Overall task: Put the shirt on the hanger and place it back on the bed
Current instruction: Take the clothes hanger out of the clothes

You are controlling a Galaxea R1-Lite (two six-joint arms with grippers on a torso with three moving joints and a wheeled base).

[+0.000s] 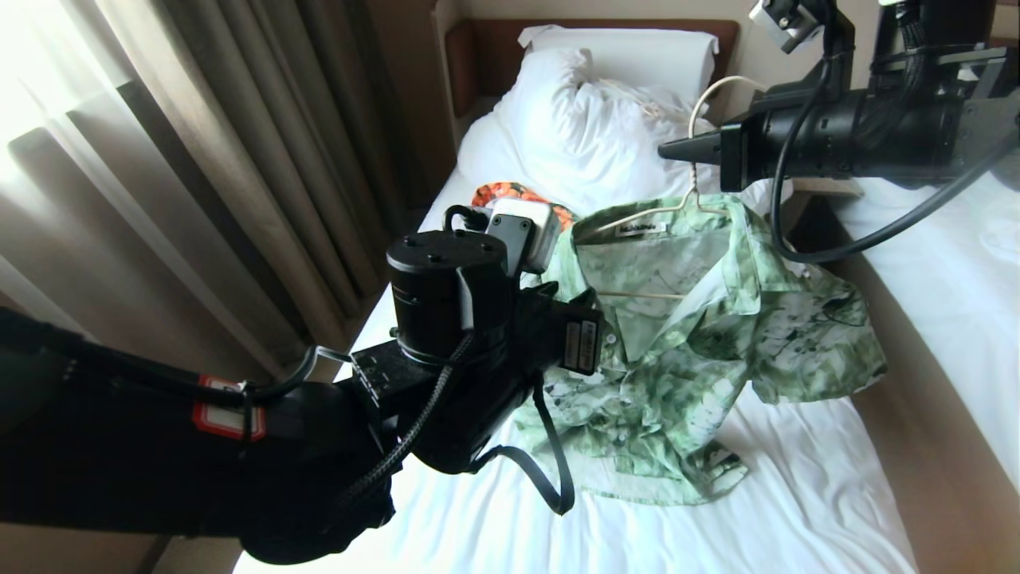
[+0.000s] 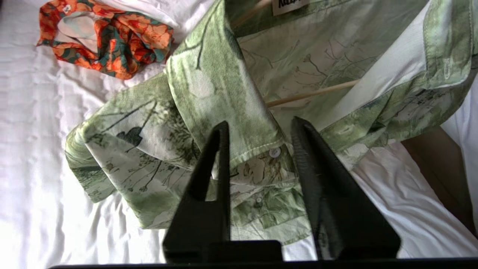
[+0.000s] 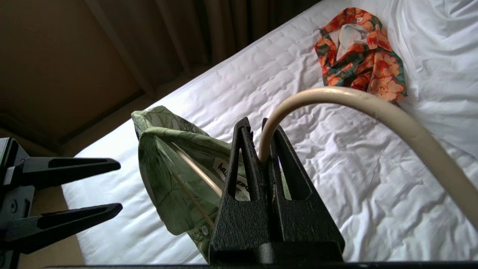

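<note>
**Count of things on and around the bed**

Two garments: one green floral shirt [image 1: 701, 335] and one orange-and-dark-green patterned garment [image 2: 104, 37]. One cream hanger [image 3: 373, 108]. Two beds: the large bed [image 1: 797, 494] with one white pillow [image 1: 621, 56], and a second bed [image 1: 956, 279] past the gap. Two grippers: the left gripper [image 2: 261, 130] and the right gripper [image 3: 255, 130]. Two white shirt buttons are countable in the left wrist view.

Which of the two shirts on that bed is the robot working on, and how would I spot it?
On the white bed, below the pillow, it is the shirt draped on a thin cream hanger whose hook the right gripper holds. It is pale green with a leafy print, unlike the crumpled orange garment beside it.
</note>
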